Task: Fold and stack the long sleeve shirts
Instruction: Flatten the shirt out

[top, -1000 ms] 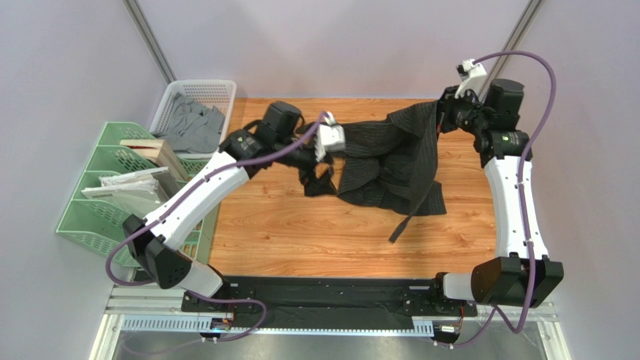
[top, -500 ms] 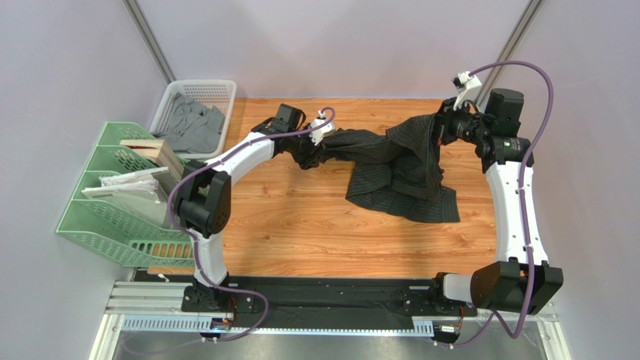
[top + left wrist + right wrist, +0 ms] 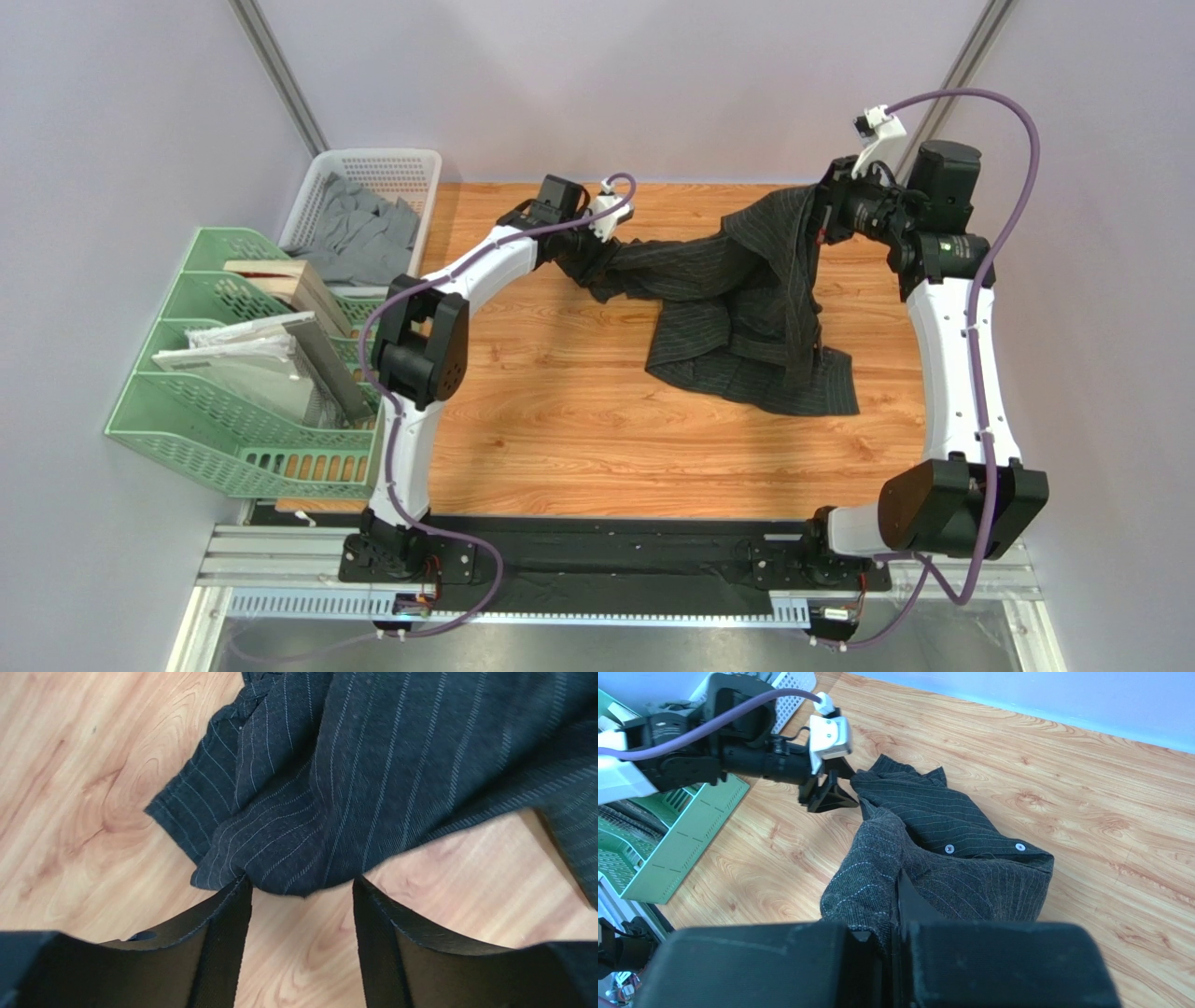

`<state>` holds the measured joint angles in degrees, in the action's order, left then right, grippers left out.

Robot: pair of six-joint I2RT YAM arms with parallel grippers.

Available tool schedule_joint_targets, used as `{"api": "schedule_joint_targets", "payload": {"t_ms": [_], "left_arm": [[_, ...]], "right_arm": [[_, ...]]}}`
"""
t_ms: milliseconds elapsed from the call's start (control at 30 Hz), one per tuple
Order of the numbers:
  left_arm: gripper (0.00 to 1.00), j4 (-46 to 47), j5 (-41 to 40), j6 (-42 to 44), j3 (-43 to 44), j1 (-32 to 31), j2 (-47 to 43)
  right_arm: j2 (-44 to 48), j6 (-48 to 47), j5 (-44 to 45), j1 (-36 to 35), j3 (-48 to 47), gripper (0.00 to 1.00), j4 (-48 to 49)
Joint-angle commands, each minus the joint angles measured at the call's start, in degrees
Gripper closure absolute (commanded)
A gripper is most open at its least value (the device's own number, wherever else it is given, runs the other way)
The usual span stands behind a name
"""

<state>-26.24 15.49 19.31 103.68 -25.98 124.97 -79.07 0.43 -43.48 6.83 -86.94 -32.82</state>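
1. The long sleeve shirt [image 3: 737, 301], charcoal with fine pale pinstripes, is unfolded and rumpled. In the top view it sits at about 2 o'clock from the middle of the table [image 3: 561, 448].
2. Its lower bulk rests on the wood. One corner is drawn up off the surface toward 1 o'clock, and a narrower part stretches out toward 10 o'clock.
3. In the right wrist view, two small pale buttons [image 3: 950, 848] show along a folded edge.
4. The right gripper [image 3: 831, 217] hangs above the table's far right corner, at 1 o'clock. It is clamped tight on the raised corner, and the cloth falls away from between its fingers.
5. The left gripper [image 3: 300, 889] is at 11 o'clock, at the end of the stretched part. Its jaws stand partly apart, with bare wood showing between them.
6. The shirt's hem lies right at the left gripper's fingertips. They do not pinch it.
7. Off the table at 10 o'clock stands a white basket [image 3: 372, 154] holding a grey garment [image 3: 358, 231].
8. At 9 o'clock, beside the table's left edge, is a green file rack [image 3: 183, 406] with papers [image 3: 232, 343] in its slots.
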Motion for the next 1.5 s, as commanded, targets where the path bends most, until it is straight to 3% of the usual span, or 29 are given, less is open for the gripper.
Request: {"api": "schedule_joint_targets", "payload": {"t_ms": [0, 300, 567, 1033, 1167, 1267, 1300, 1400, 1467], "left_arm": [[0.41, -3.6, 0.0, -4.5, 5.0, 0.3, 3.4], [0.44, -5.2, -3.6, -9.8, 3.3, 0.5, 3.2], [0.40, -5.5, -1.2, -16.2, -5.2, 1.0, -2.9], [0.39, -4.1, 0.4, -23.4, 10.1, 1.2, 8.9], [0.53, -0.2, 0.1, -24.0, 9.8, 1.3, 9.3], [0.70, 1.5, 0.2, -24.6, 8.3, 1.6, 8.7], [0.81, 2.2, 0.4, -24.6, 7.7, 1.7, 8.3], [1.00, 3.6, 0.6, -23.7, 5.5, 2.5, 6.1], [1.00, 0.6, 1.1, -19.9, 5.7, 3.5, 3.1]], "right_arm": [[-0.3, 1.7, -0.8, -0.1, -2.8, 1.00, 3.7], [-0.6, 1.3, -1.3, 0.0, -2.8, 1.00, 3.9], [-1.0, 1.2, -1.8, 0.0, -2.4, 1.00, 4.6], [-0.6, 1.9, -1.6, 0.0, -2.8, 1.00, 4.8], [-0.5, 2.0, -1.3, 0.0, -3.2, 1.00, 4.8], [-0.5, 1.9, -0.7, 0.0, -3.6, 1.00, 4.8], [-0.5, 1.9, -0.7, 0.0, -3.7, 1.00, 4.8], [-0.4, 2.1, -0.6, 0.3, -4.4, 1.00, 4.9], [-0.2, 2.2, -0.6, 0.7, -5.3, 1.00, 4.7]]}}
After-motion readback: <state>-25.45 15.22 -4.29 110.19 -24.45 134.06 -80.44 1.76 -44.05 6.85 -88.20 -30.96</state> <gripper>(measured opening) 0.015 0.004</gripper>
